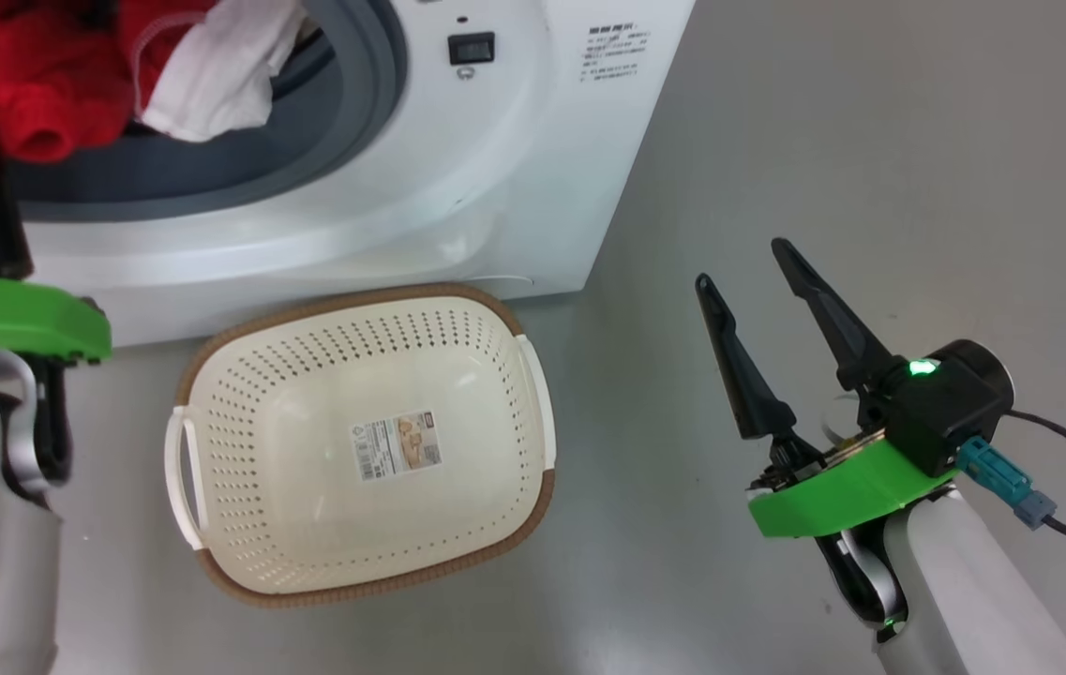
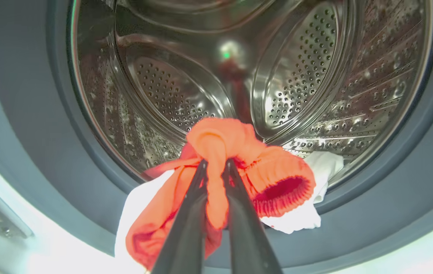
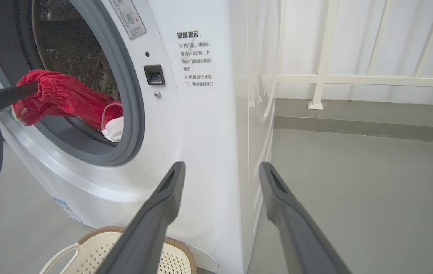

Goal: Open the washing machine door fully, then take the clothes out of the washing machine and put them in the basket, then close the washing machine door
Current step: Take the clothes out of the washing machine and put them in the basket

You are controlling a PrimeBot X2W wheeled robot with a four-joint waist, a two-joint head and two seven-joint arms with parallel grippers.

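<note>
L fingers [image 2: 193, 198]: clamped on red clothes [image 2: 277, 182] at washer [image 1: 495, 187] mouth.
Clothes: red+white, draped over grey seal [image 2: 29, 95], half out of drum [image 2: 163, 87].
R fingers [image 1: 737, 356]: spread wide, empty, above floor [image 1: 870, 141], right of basket [image 1: 307, 375].
Basket: on floor just below washer front.

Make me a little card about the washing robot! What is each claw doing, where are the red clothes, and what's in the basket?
washing machine: white, round opening uncovered
clothes: red and white, draped over the grey ring at the mouth of the drum
left gripper: shut on the clothes
right gripper: open, holding nothing, above the floor beside the machine
basket: on the floor in front of the machine, no clothes inside, just a sticker
</note>
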